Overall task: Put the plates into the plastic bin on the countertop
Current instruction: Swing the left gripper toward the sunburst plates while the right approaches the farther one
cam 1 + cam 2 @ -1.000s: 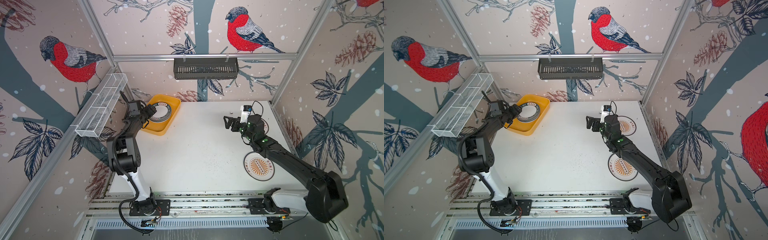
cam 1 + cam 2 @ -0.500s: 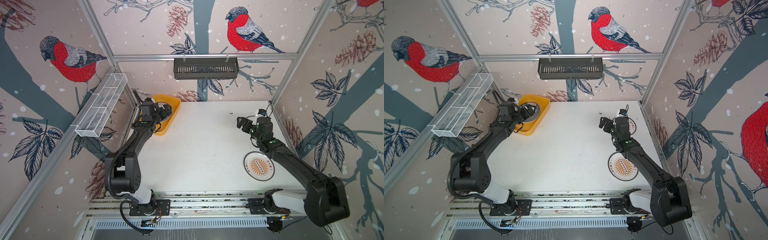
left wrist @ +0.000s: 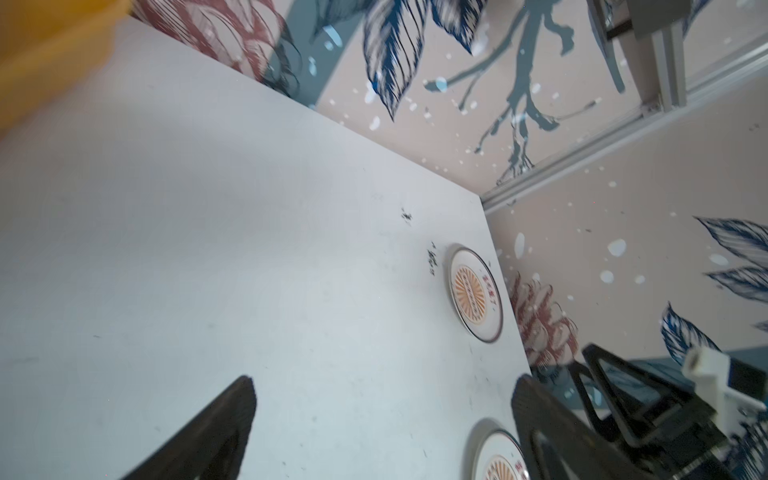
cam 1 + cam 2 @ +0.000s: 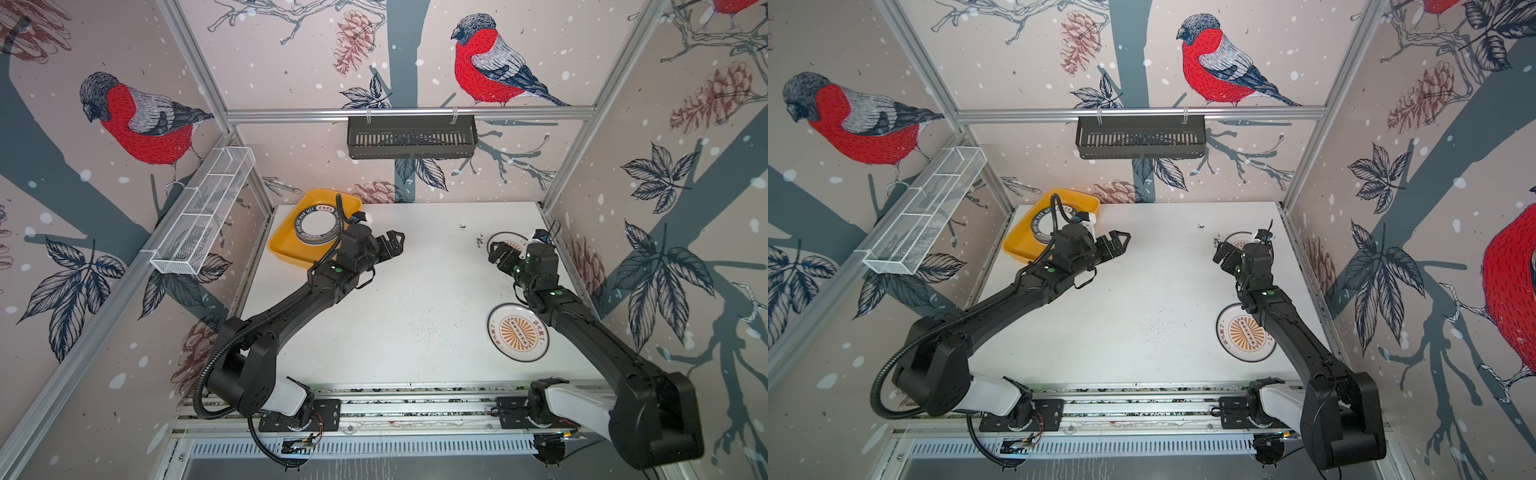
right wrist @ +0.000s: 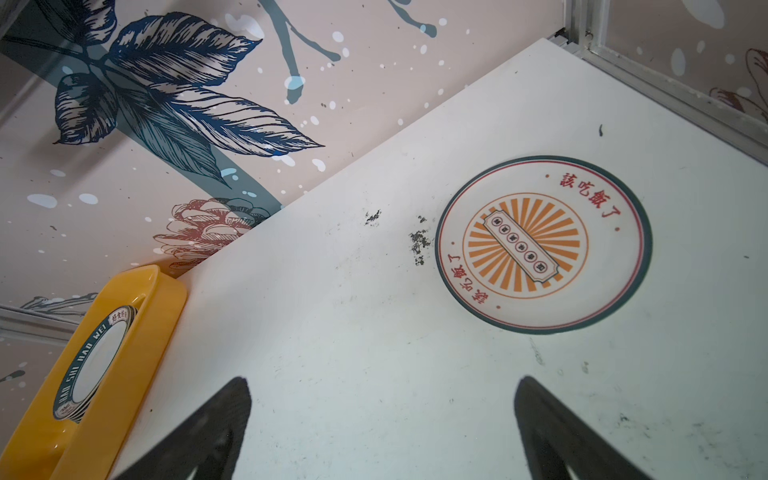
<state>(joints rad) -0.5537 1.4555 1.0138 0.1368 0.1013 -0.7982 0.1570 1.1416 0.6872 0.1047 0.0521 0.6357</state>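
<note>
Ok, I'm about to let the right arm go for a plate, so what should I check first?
1. The left gripper open, empty: ok.
2. The right gripper open, empty: ok.
3. The far sunburst plate flat, nothing on it: ok.
4. The near sunburst plate clear of the right arm: ok.
5. The plastic bin has bare floor beside the plate stack: ok.
6. Number of plates stacked: cannot tell.

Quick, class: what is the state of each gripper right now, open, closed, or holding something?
The left gripper is open, holding nothing.
The right gripper is open, holding nothing.
</note>
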